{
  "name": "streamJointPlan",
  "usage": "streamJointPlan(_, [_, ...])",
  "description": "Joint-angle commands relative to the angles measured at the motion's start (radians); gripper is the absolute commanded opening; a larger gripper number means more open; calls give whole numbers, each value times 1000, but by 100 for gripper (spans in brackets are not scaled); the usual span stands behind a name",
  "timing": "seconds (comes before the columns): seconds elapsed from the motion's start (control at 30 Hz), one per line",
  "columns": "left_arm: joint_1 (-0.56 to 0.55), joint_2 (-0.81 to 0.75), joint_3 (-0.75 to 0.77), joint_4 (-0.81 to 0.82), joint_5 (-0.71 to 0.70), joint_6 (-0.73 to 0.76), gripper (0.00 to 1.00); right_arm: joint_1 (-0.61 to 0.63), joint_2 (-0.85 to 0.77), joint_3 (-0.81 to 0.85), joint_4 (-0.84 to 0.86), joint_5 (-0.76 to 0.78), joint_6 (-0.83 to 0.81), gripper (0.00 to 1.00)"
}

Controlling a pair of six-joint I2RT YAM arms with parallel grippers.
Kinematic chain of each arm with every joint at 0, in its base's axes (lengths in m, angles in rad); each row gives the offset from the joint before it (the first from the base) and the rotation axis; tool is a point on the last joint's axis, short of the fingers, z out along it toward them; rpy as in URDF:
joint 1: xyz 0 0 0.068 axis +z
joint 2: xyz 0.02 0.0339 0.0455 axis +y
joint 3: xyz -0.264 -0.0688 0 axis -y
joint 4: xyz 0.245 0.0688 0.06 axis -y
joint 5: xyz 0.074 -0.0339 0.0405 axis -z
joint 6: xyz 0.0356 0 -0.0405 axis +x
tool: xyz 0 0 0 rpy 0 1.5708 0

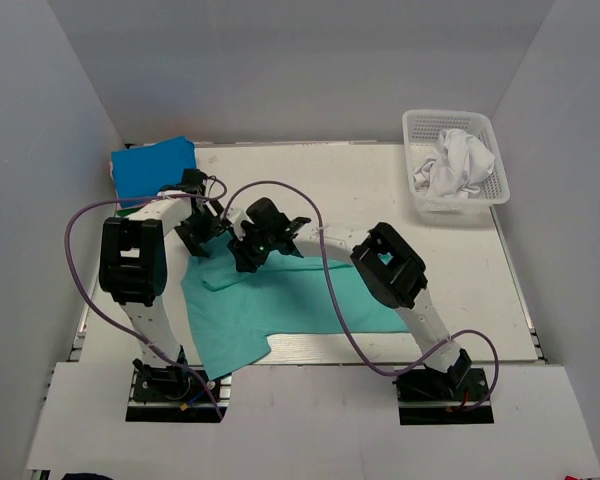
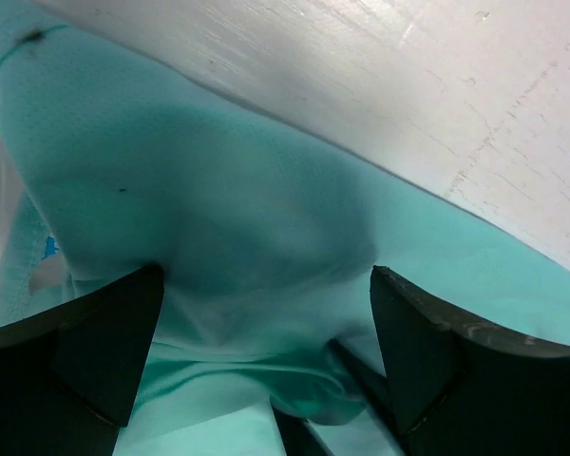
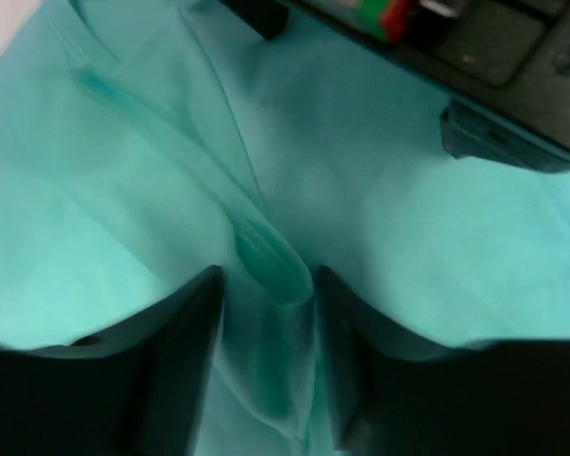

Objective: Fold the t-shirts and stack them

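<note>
The left pincer (image 1: pixel 202 238), jaws spread apart, straddles the teal shirt (image 1: pixel 280 300) at its 11 o'clock corner. At 3 o'clock of it, the right pincer (image 1: pixel 250 255) is closing on a fold along the shirt's far edge, in the middle of the surface (image 1: pixel 380 185).

White worktop (image 1: pixel 380 190), scuffed. Teal t-shirt (image 1: pixel 280 305) lies spread near-centre to left, rumpled, far edge partly turned over. Blue folded shirt (image 1: pixel 152 168) at far-left corner. Mesh basket (image 1: pixel 458 205) at far-right corner, well apart from both.
</note>
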Motion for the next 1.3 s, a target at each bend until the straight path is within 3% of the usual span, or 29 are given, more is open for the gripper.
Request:
streamJointPlan(0.0, [1,4,-41,18,15,8,100,9,-23,1,55,-11,15,47])
streamJointPlan(0.1, [1,4,-51,19,15,8,100,25,-84,-72,87,-29,8,25])
streamJointPlan(0.2, [1,15,-51,19,15,8,100,38,-151,-136,89,-57,-21,13])
streamJointPlan(0.3, [1,24,-61,19,6,8,100,49,-231,-223,86,-74,-41,13])
streamJointPlan(0.43, [1,35,-72,8,-3,8,100,80,-323,-349,121,-42,-61,22])
streamJointPlan(0.83, [1,-74,-90,-4,-11,8,100,155,-484,-512,-25,6,-160,17])
streamJointPlan(0.9, [-11,-114,-78,-38,-34,18,100,144,-512,-535,13,8,-87,27])
streamJointPlan(0.93, [-22,-129,-69,-47,-34,28,100,141,-536,-559,27,61,-34,27])
streamJointPlan(1.0, [-22,-190,-58,-60,-34,52,100,129,-578,-575,67,101,45,52])
streamJointPlan(1.07, [-33,-240,-49,-69,-34,67,100,109,-618,-602,67,233,154,64])
streamJointPlan(1.1, [-44,-284,-49,-69,-34,83,100,88,-650,-612,64,257,175,88])
streamJointPlan(1.27, [-111,-344,-29,-83,7,72,100,-17,-794,-731,12,511,386,90])
